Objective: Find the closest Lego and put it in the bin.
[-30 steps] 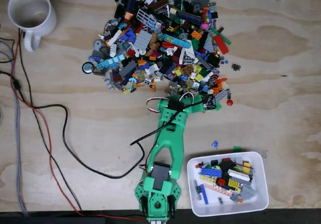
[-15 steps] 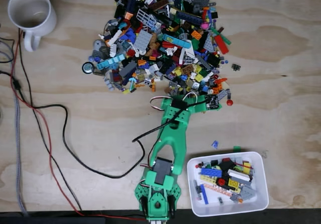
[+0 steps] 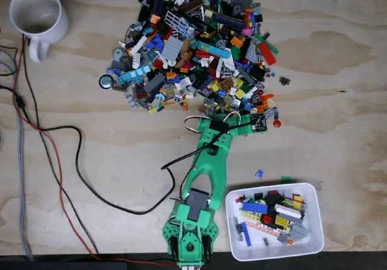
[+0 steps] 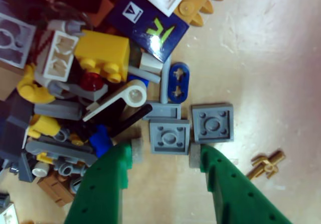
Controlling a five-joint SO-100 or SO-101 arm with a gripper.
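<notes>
In the fixed view, the green arm (image 3: 205, 179) stretches from the bottom edge up the wooden tabletop (image 3: 338, 70) to the near rim of the brick pile (image 3: 193, 46). The white bin (image 3: 317, 218) sits just right of its base, partly filled.

In the wrist view, the fingers (image 4: 163, 156) stand open, holding nothing, with a grey square plate (image 4: 169, 136) just ahead of the gap, seemingly untouched.

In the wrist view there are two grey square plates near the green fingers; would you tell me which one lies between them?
The left grey square plate lies in the gap of the open gripper. The other plate sits further right, above the right fingertip.
</notes>
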